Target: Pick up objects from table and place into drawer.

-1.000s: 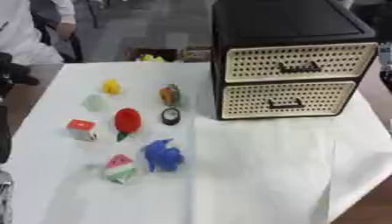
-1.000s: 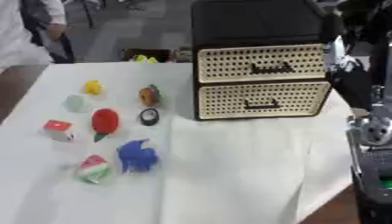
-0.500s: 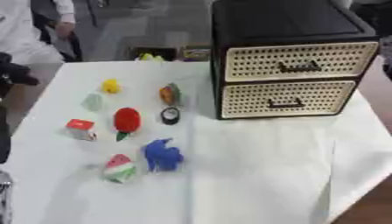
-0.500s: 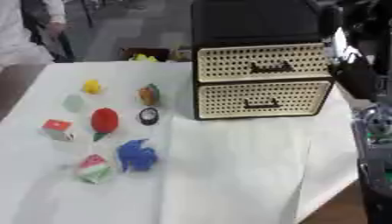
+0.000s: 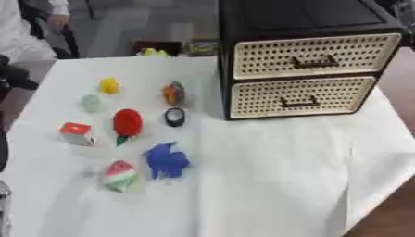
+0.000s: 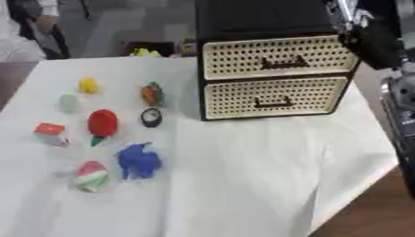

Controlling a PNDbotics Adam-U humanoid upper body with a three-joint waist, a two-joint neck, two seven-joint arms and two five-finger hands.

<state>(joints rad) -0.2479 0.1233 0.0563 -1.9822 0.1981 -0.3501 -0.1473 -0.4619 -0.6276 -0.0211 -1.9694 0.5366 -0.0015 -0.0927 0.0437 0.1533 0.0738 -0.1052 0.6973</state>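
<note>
Since 1 second ago, none of the objects has been shifted on the white cloth (image 5: 267, 185); only the dark right arm (image 6: 374, 32) at the upper right of the right eye view is seen higher and closer to the cabinet's top corner than before.

At the far left edge of the left eye view, a dark part of the left arm (image 5: 11, 76) is visible; its hand is not shown, so the state of its fingers cannot be told. The right hand is at the upper right of the right eye view, but whether its fingers are released or clenched cannot be told.

From left to right, the objects are laid out on the left half of the table: a red and white cube (image 5: 76, 133), a pale green piece (image 5: 91, 102), a yellow piece (image 5: 109, 85), a red, white and green wedge (image 5: 121, 175) nearest the front, a red strawberry-like piece (image 5: 127, 123), a blue toy (image 5: 167, 160), a small black round item (image 5: 174, 117) and an orange and green piece (image 5: 173, 92) behind it. All are apart from one another.

To the right, the black drawer cabinet (image 5: 304, 60) is set near the far edge, with 2 cream perforated drawers, both closed, each with a dark handle. Nothing is held by either hand in view.
</note>
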